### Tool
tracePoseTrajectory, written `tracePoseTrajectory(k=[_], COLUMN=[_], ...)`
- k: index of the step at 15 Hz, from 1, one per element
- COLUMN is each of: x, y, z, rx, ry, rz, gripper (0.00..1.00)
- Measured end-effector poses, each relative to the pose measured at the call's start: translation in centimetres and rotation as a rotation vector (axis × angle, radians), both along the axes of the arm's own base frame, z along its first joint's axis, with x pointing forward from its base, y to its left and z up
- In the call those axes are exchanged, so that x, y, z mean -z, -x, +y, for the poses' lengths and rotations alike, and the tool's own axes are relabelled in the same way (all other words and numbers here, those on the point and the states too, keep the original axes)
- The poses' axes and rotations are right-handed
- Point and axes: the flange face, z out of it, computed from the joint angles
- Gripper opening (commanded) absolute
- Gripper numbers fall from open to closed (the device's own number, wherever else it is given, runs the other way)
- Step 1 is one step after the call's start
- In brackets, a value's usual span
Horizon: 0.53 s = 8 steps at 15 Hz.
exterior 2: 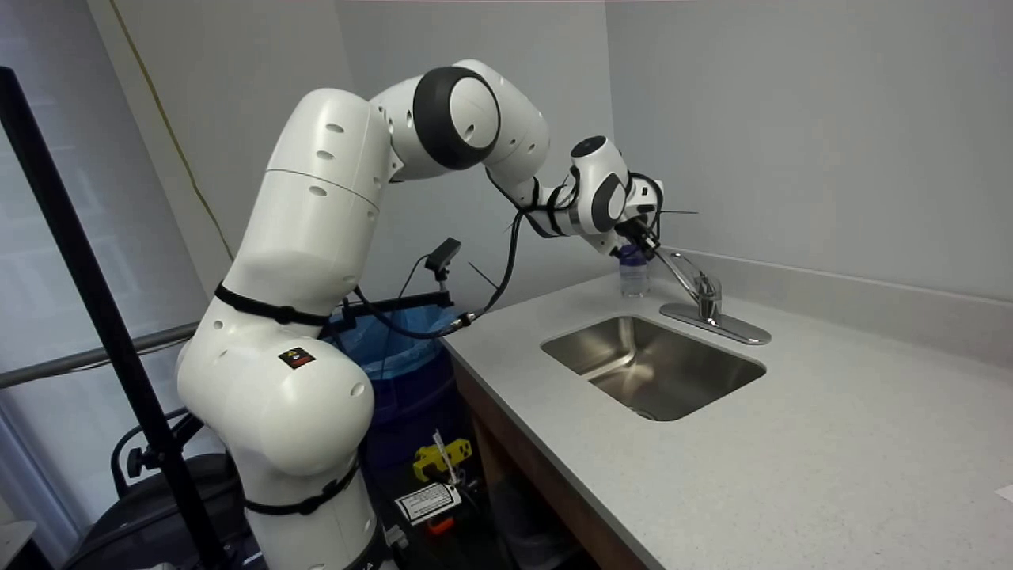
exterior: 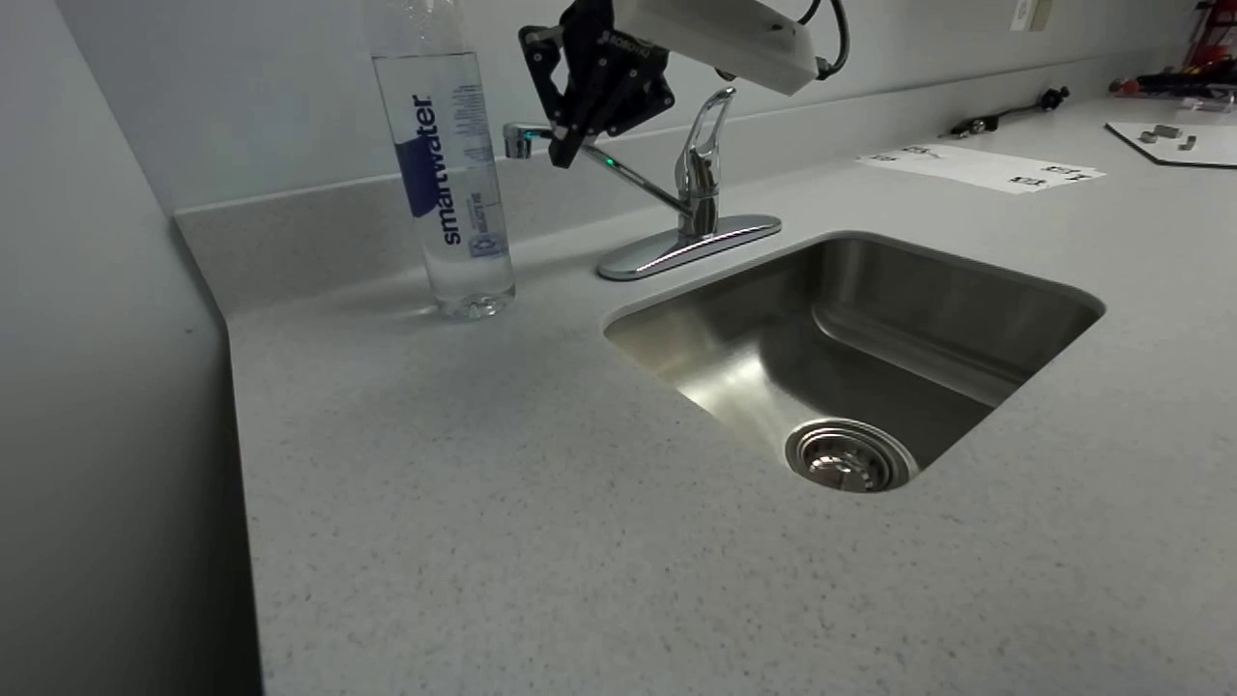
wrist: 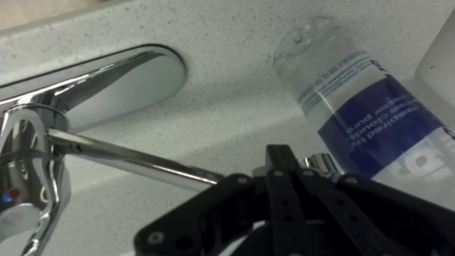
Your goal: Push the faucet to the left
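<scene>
Arm (exterior 2: pixel 313 210): in an exterior view, one, upright at lower left, bent at upper centre, sloping down to the right.
Sink (exterior 2: pixel 673 380): one, right of centre there, set into the tabletop (exterior 2: pixel 791 451).
Gripper (exterior: pixel 562 147): in an exterior view, one, upper centre, tilted downward, tips crossing the spout (exterior: pixel 638 178); contact cannot be told.
Faucet (exterior: pixel 699 208): one, upper centre, just beside the sink, spout reaching towards upper left.
Bottle (exterior: pixel 454 193): one, upright, upper left, near the spout's end, crowding that side.
Fingers (wrist: pixel 273 158): in the wrist view, two, right of centre, closed against each other in front of the spout.
</scene>
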Motion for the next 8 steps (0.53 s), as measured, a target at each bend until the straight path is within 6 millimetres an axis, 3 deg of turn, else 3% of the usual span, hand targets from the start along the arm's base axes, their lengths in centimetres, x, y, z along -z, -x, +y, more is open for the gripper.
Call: tracePoseTrajectory(k=[8], x=[-0.03], y=[-0.06], z=[-0.04], rx=[0.006], ry=[-0.006], rz=[0.003], gripper=[0.0])
